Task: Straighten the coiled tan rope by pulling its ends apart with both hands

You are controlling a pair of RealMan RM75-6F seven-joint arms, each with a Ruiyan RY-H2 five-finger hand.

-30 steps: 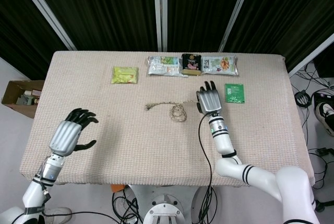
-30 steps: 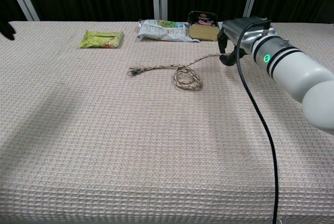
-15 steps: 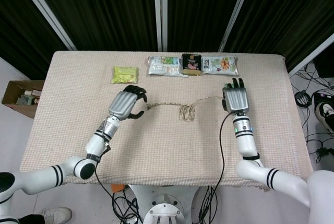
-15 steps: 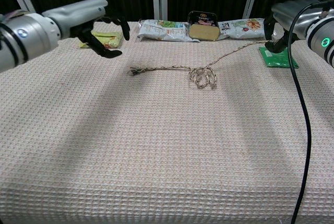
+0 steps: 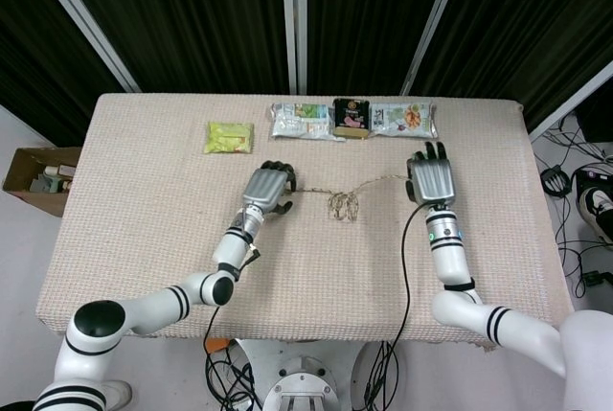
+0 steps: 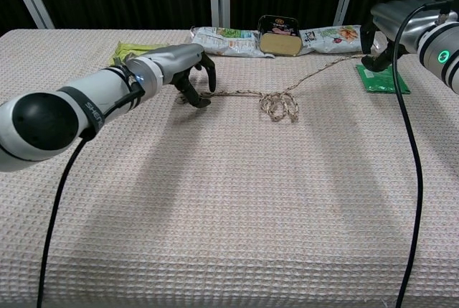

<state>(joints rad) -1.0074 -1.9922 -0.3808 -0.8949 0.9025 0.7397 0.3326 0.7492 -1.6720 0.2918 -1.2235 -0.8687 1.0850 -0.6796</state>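
Head view: tan rope (image 5: 343, 198) lies across the middle of the tabletop, nearer the far edge than the near one, with a small knot of loops at mid-length.
Chest view: one strand runs from the loops up to the right hand (image 6: 378, 42), the other along the cloth to the left hand (image 6: 193, 78).
Right hand: fingers curled round the rope's right end, lifted off the cloth near the far right corner.
Left hand: fingers bent down over the rope's left end; whether they have truly pinched it, I cannot tell.
Handling: looks light, limp and rough-fibred, so likely to grip well but offer no stiffness.
Where to hold: at the very tips, leaving the loops free to slide out.
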